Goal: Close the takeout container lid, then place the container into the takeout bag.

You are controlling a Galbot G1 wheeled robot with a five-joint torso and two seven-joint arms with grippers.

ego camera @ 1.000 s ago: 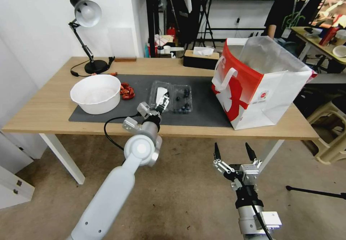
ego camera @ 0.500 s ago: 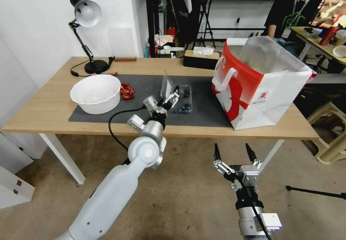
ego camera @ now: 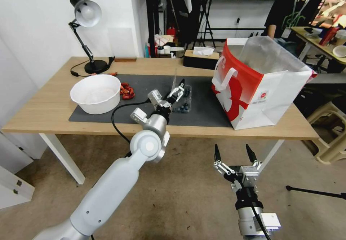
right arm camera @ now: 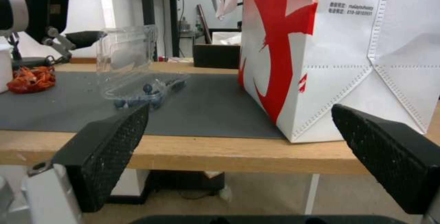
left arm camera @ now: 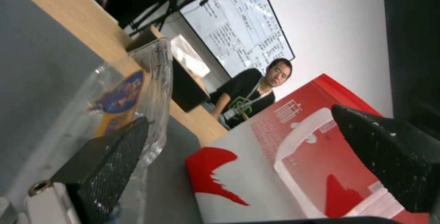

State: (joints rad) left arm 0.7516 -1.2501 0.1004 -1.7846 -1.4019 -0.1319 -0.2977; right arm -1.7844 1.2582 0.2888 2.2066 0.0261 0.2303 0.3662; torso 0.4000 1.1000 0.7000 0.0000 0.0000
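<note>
The container [ego camera: 183,102] is a shallow clear clamshell with a few blueberries, lying on the dark mat left of the takeout bag [ego camera: 259,84]. Its takeout container lid [ego camera: 174,78] stands upright on the hinge, leaning on one finger [left arm camera: 114,158] of my left gripper [ego camera: 177,88], which is open and pressing the lid's outer side. The left wrist view shows the lid [left arm camera: 153,76] with its label and the red-and-white bag [left arm camera: 298,155] beyond. My right gripper [ego camera: 231,147] is held open in front of the table's front edge. Its wrist view faces the container [right arm camera: 146,88], the raised lid [right arm camera: 126,46] and the bag [right arm camera: 343,45].
A big white bowl [ego camera: 95,94] and a red bundle [ego camera: 127,91] sit on the mat [ego camera: 144,84] to the left. A desk lamp [ego camera: 86,16] and a tissue box [ego camera: 202,57] stand at the back. The bag's top is open.
My left gripper moved right and up, swinging the lid from lying flat open to standing upright over the base. The right arm stayed still.
</note>
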